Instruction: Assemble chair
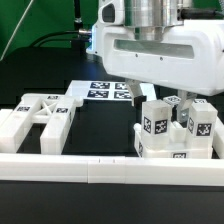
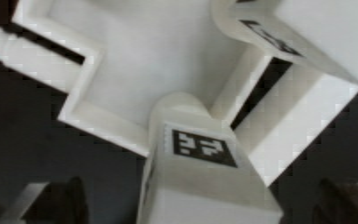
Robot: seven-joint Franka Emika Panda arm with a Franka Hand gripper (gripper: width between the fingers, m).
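The chair is in loose white parts. A flat slotted panel point(image 1: 40, 120) lies at the exterior view's left. A cluster of upright tagged legs and blocks point(image 1: 178, 130) stands at the exterior view's right. My gripper point(image 1: 160, 100) hangs over that cluster, its fingers showing below the robot housing. In the wrist view a square white leg point(image 2: 202, 150) with a black-and-white tag runs between my dark fingers point(image 2: 60, 200). Dark gaps show on both sides of the leg, so the gripper point(image 2: 202, 208) is open and straddles it. More white chair parts point(image 2: 158, 60) lie behind the leg.
The marker board point(image 1: 110, 90) lies flat on the black table behind the parts. A long plain white border rail point(image 1: 100, 168) runs along the front edge. The large white robot housing point(image 1: 155, 45) blocks the upper middle of the exterior view.
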